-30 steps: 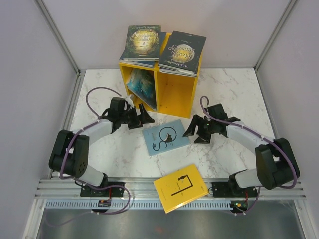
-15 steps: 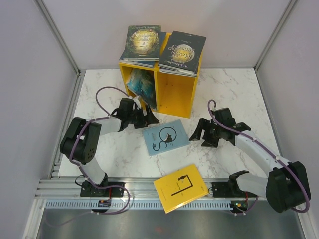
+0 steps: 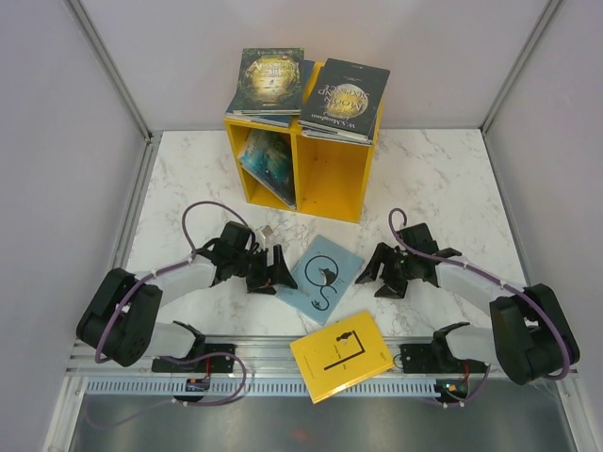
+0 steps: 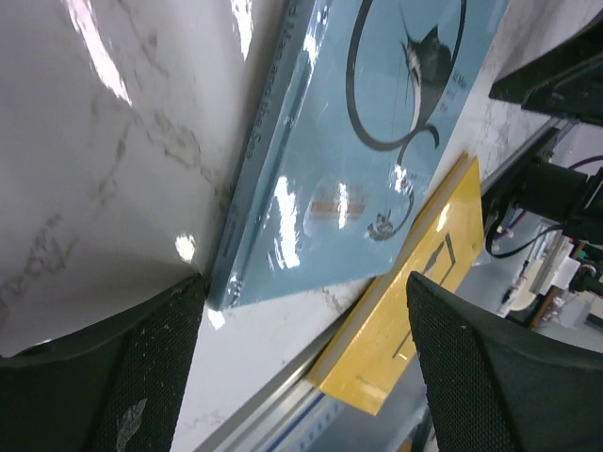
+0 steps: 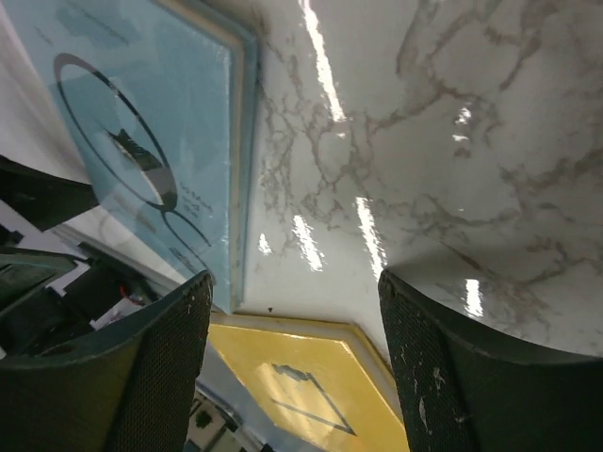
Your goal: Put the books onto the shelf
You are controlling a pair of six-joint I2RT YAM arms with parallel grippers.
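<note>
The light blue book (image 3: 323,275) had swung toward the yellow book (image 3: 341,355), between the left gripper (image 3: 279,271) and right gripper (image 3: 370,275), both spread; only the overhead view showed the shelf (image 3: 330,177).

top external looks down from high behind the near edge, far enough to frame the whole marble table (image 3: 443,179). left wrist sits low and close, facing right over the light blue book (image 4: 349,179); right wrist is just as close, facing left. all three share that book and the yellow book (image 3: 341,355).
</note>
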